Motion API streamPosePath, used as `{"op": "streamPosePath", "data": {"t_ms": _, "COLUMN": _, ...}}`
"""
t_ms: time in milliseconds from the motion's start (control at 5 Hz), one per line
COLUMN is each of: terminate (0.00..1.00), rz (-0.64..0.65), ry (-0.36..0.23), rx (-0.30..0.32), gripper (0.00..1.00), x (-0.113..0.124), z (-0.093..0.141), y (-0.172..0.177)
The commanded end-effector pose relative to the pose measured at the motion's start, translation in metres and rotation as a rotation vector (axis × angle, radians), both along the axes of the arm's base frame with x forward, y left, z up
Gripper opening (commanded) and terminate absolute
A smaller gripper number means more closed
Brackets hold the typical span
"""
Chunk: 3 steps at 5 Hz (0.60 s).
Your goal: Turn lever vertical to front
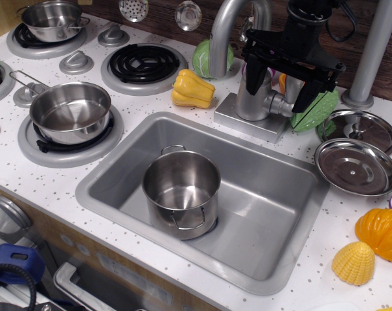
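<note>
Grey and cylindrical, the tap body [253, 97] stands on its square base at the back rim of the sink [150, 139], with the tall curved spout [223, 32] rising just to its left. From the right side of that body a short stub juts out, and on it sits the lever [283, 103], small and matte silver, close against a green leafy toy [315, 111].

Above it hangs the black gripper [278, 84]. Its jaws are apart, one finger coming down in front of the tap body and the other to the right of the lever, so the lever lies between and below them. Whether either finger touches it I cannot tell from here.

Down in the sink a steel pot [181, 193] stands upright, open-topped. On the white speckled worktop [46, 184] a yellow toy pepper [192, 89] lies just left of the tap base, and two steel lids [356, 166] overlap one another at the right. A saucepan [70, 111] sits on the near burner to the left, and another pan [51, 19] on the far burner.
</note>
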State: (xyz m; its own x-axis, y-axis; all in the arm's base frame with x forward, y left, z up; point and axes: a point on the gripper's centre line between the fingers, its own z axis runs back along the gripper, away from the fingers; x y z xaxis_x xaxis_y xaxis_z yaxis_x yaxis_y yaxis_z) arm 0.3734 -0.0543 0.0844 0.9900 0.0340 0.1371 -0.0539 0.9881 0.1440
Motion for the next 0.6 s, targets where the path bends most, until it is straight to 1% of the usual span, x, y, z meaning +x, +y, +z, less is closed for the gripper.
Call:
{"op": "streamPosePath", "data": {"t_ms": 0, "terminate": 0.0, "rz": 0.0, "ry": 0.0, "rx": 0.0, "gripper": 1.0, "x": 0.0, "z": 0.0, "y": 0.0}}
{"op": "streamPosePath", "data": {"t_ms": 200, "terminate": 0.0, "rz": -0.018, "ry": -0.084, "rx": 0.036, "gripper": 1.0, "x": 0.006, "z": 0.001, "y": 0.003}}
{"op": "streamPosePath", "data": {"t_ms": 400, "terminate": 0.0, "rz": -0.015, "ry": -0.152, "rx": 0.078, "gripper": 1.0, "x": 0.017, "z": 0.006, "y": 0.001}}
